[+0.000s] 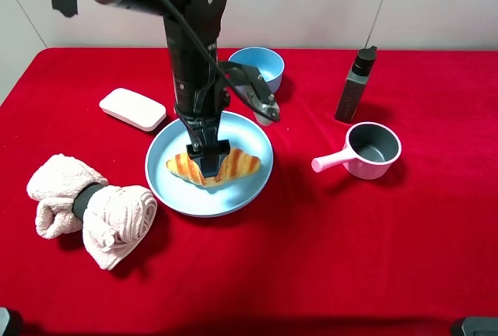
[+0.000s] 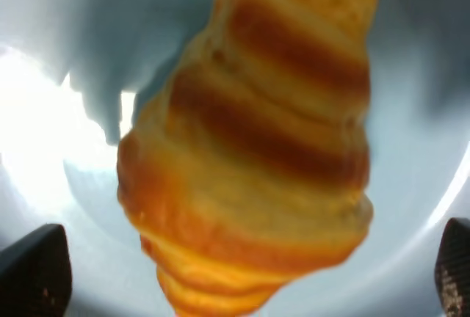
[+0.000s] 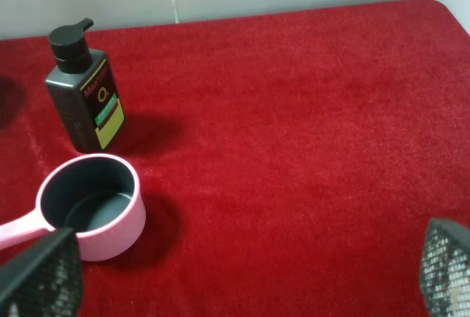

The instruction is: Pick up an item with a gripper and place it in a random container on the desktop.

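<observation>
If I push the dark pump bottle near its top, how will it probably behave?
The bottle stands upright, tall and narrow, so it would probably tip rather than slide. The red cloth looks fuzzy and may grip its base. Its body looks stiff.

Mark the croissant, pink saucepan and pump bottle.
croissant (image 2: 257, 148), left wrist view, middle of striped crust.
pink saucepan (image 1: 374, 148), exterior high view, grey inside of bowl.
pump bottle (image 1: 352, 93), exterior high view, dark body below pump.
</observation>
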